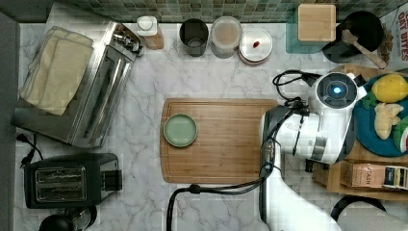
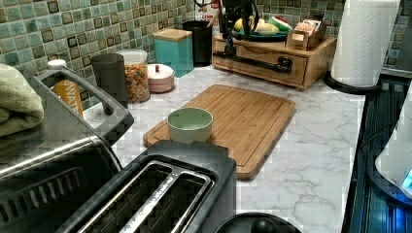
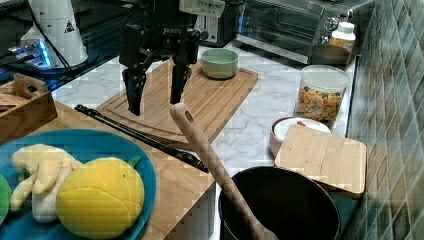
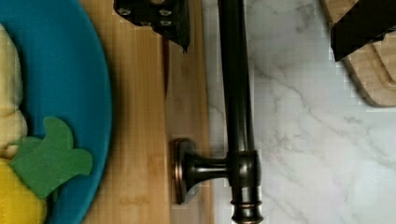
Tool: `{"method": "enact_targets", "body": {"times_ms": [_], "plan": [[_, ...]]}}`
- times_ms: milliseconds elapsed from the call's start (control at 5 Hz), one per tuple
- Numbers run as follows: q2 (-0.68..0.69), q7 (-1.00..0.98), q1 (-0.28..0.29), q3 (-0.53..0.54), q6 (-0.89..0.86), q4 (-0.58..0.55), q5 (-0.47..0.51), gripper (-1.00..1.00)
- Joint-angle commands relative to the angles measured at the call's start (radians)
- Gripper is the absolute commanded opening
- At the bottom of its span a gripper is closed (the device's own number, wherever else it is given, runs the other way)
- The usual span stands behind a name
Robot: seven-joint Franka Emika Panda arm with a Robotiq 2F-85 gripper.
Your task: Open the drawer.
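Above the drawer at the counter's end, my gripper hangs with its fingers spread wide, holding nothing. They straddle the handle, one on the drawer side, one on the counter side, not yet touching it. I judge the drawer shut: nothing is pulled. Closing on the bar and drawing it out remain.

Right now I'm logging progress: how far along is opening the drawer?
Approach looks done: the claw hangs open above the black handle, one finger on each side in the wrist view. Nothing is gripped yet. The drawer looks closed; lowering, closing and pulling remain.
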Motion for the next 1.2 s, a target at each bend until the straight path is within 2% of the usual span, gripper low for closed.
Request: {"method": "enact_targets", "body": {"times_ms": [200,400,800,1000,1200], "plan": [[-0.07,-0.028,-0.048,0.003,0.015,-0.106,0.074,1.0],[-0.082,-0.013,-0.048,0.003,0.049,-0.145,0.084,1.0],[-0.008,-0.089,-0.081,-0.028,0.2,-0.149,0.046,1.0],[0.024,-0.063,-0.089,-0.045,0.307,-0.172,0.027,1.0],[0.063,-0.106,-0.105,-0.018,0.27,-0.132,0.084,1.0]]}}
